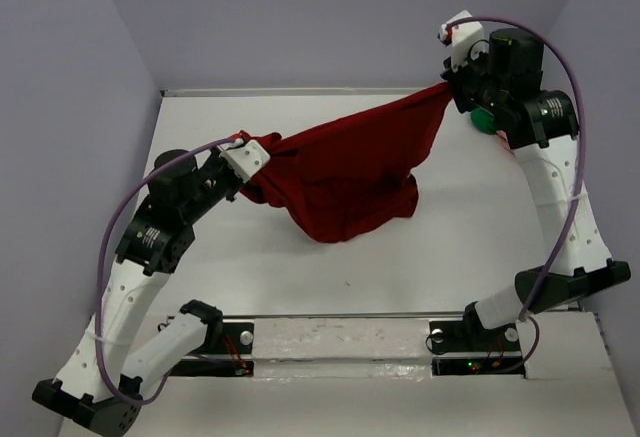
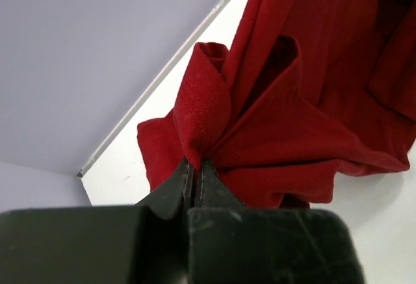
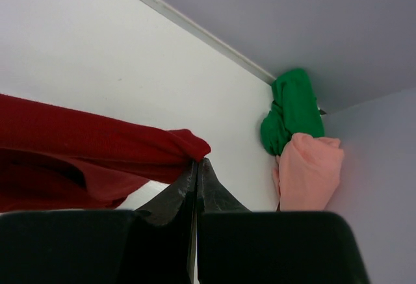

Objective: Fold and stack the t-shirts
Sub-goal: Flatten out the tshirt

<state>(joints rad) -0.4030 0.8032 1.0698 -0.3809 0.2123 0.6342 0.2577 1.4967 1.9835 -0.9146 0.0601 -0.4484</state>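
My left jaws were clamped on a bunched edge of the dark red soft fabric t-shirt (image 1: 350,172), stretched over the white desk (image 1: 300,277) to my right jaws, clamped on its other end. A bright green fabric t-shirt (image 3: 292,108) and a salmon pink fabric t-shirt (image 3: 309,170) sat crumpled, touching, in the far right corner.

No legible text, label, brand, number or sign in top, left wrist or right wrist view.
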